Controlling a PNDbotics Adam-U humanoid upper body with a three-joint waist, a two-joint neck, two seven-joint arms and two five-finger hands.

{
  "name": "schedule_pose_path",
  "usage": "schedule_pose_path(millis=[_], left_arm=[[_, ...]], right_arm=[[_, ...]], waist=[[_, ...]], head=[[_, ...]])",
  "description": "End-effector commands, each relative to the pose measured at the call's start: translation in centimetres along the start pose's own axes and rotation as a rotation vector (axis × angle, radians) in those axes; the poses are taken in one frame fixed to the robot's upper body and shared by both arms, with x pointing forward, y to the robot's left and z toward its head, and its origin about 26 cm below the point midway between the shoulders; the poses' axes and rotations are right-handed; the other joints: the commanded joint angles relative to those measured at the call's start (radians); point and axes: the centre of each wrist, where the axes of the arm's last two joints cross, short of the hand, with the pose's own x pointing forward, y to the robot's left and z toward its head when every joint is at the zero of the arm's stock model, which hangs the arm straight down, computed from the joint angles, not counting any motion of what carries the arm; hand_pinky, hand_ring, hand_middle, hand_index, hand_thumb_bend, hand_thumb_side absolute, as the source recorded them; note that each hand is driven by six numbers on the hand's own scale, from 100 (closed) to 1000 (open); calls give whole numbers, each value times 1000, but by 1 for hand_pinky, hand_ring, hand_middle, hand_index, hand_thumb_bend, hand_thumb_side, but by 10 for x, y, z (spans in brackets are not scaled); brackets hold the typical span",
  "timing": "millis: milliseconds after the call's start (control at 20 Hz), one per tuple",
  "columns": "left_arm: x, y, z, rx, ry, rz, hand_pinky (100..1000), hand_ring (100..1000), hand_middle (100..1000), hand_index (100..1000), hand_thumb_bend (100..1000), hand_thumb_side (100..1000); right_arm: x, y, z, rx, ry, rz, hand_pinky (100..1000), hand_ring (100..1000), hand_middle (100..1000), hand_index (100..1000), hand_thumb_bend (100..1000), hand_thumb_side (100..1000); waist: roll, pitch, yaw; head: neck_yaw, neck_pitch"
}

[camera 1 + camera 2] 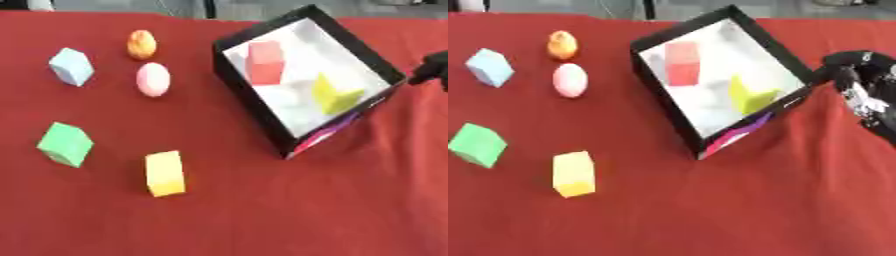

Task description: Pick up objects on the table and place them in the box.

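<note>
Right eye view, right edge: right robot hand (866, 95), black with silver parts, just beside the box's right corner; whether its fingers are straight or curled cannot be told, and nothing shows in it. Left robot hand: in no view.

Box (667, 117): black walls, white floor, set askew on the red surface (710, 215), its near corner pointing down toward the camera. Contents: one red block (682, 70) toward the far-left wall, one yellow-green block (750, 95) toward the right wall. A pink and purple patch shows on the outer wall at the near corner.

Loose items, all left of the box and well apart from the right robot hand:
- yellow block (573, 173), lower centre-left, long axis roughly upright in view, nearest of the loose pieces to the box's near corner;
- green block (477, 145), far left;
- pink egg shape (570, 80), just beside the orange egg shape (562, 45) above it;
- pale blue block (489, 67), upper left.

Judgement: two items boxed, five remaining. Every remaining piece lies leftward across the box from the visible robot hand, so the left arm would probably have the shorter reach.
</note>
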Motion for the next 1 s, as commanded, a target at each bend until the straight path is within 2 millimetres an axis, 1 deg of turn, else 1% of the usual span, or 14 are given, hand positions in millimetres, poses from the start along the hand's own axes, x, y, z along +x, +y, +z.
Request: schedule_pose_path(millis=[50,300,400,550,600,750,800,850,1000], left_arm=[[10,3,-7,-20,-33,-30,787,758,778,741,100,715],[9,3,-7,-22,-32,-27,787,759,778,741,100,716],[11,1,-9,-24,-38,-21,787,759,778,741,100,714],[19,2,-15,-43,-67,-32,788,761,779,747,100,703],[22,3,-18,-62,-78,-49,790,775,786,763,100,694],[45,12,-35,-236,-132,-215,800,798,809,780,100,659],[53,15,-41,-308,-148,-282,801,800,810,782,100,678],[61,19,-48,-394,-161,-359,802,801,810,784,100,627],[77,33,-66,-646,-151,-581,807,810,805,794,100,591]], right_arm=[[10,-5,-5,18,-31,39,990,667,628,745,100,526],[10,-5,-4,17,-29,40,990,668,628,745,100,526],[10,-6,-4,14,-26,43,990,667,628,745,100,526],[10,-7,-3,4,-23,48,990,668,628,745,100,526],[10,-7,-3,3,-21,50,990,668,628,745,100,526],[9,-7,-1,7,-15,60,990,668,629,745,100,527],[9,-7,0,8,-12,64,990,668,629,745,100,527],[8,-7,0,8,-9,69,989,668,629,745,100,527],[8,-7,2,13,-1,83,989,669,629,745,100,528]], waist=[[3,-24,-1],[4,-24,-4],[6,-22,-6],[8,-19,-9],[9,-19,-9],[15,-19,-8],[18,-20,-8],[21,-20,-8],[30,-22,-7]], head=[[0,-14],[-5,-11],[-13,-15],[-30,-13],[-34,-11],[-39,-6],[-40,-5],[-40,-4],[-42,-1]])
